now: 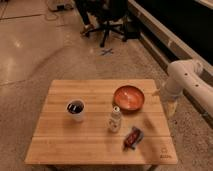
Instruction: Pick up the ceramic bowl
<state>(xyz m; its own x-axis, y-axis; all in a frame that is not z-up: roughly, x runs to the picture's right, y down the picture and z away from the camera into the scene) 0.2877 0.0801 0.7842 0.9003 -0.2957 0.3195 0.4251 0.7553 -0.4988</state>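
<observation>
Ceramic bowl (pixel 129 97) empty, cup (pixel 75 110) dark inside, gripper (pixel 171 108) beside table (pixel 60 142)

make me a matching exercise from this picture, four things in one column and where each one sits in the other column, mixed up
Things:
1. ceramic bowl
2. white cup
3. small bottle
4. tool

Places:
a. on the table, toward the picture's left side
b. off the table, just past its right edge
c. near the table's middle, standing upright
d. on the table, toward its back right

Pairs: 1-d, 2-a, 3-c, 4-b
</observation>
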